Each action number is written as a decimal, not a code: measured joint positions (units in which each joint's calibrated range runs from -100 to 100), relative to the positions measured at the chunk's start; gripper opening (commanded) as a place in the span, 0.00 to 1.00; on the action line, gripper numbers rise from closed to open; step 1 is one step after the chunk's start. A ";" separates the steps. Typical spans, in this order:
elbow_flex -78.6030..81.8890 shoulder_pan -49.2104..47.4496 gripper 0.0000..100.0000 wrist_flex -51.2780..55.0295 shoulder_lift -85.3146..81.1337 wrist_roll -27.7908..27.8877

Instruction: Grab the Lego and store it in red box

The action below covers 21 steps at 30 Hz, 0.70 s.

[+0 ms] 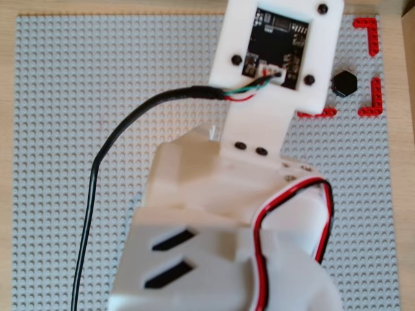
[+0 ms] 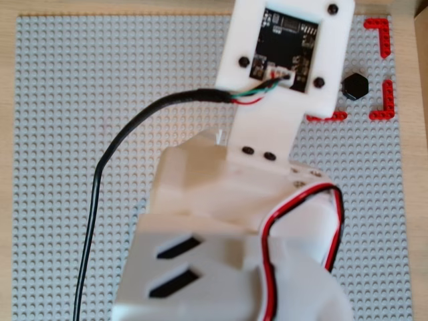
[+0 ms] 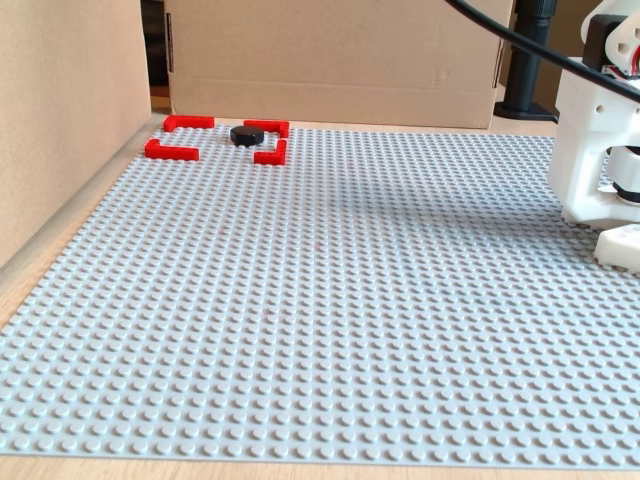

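**Lego sits inside the red box; jaws hidden from every camera**

You cannot tell from these pictures how the jaws stand: in both overhead views the white arm [image 1: 220,214] and its camera plate [image 1: 279,48] cover whatever lies beneath, and no fingertips show. In the fixed view only the arm's white base [image 3: 595,140] appears at the right edge, with a black cable [image 3: 540,50] running across above it.

Because the jaws are out of sight, you can only place things against the arm that carries them. In an overhead view the Lego [image 1: 343,83], small, black and hexagonal, lies just beside the right edge of the camera plate, apart from it. It rests on the grey baseplate [image 1: 78,129] within the red box [image 1: 369,65], whose brackets show to its upper right, right and lower left.

The fixed view confirms this: the Lego [image 3: 246,133] lies flat among the red corner brackets [image 3: 178,138], at the far left of the baseplate [image 3: 320,330], well apart from the arm's base.
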 measured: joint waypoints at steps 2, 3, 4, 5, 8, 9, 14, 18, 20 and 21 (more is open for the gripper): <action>1.97 0.07 0.01 0.00 -3.80 -0.05; 2.33 -0.15 0.01 0.00 -5.75 -0.05; 2.42 -0.29 0.01 0.00 -7.52 -0.05; 2.68 -0.51 0.01 0.09 -9.30 -0.05; 2.68 -0.80 0.01 0.09 -14.12 -0.05; 2.68 -0.80 0.01 0.09 -15.64 -0.05; 3.04 -0.36 0.01 0.09 -21.98 -0.05; 3.58 -0.58 0.01 0.09 -27.13 -0.05; 5.01 -0.58 0.01 0.09 -30.01 -0.05; 6.08 -0.58 0.01 0.09 -31.53 -0.05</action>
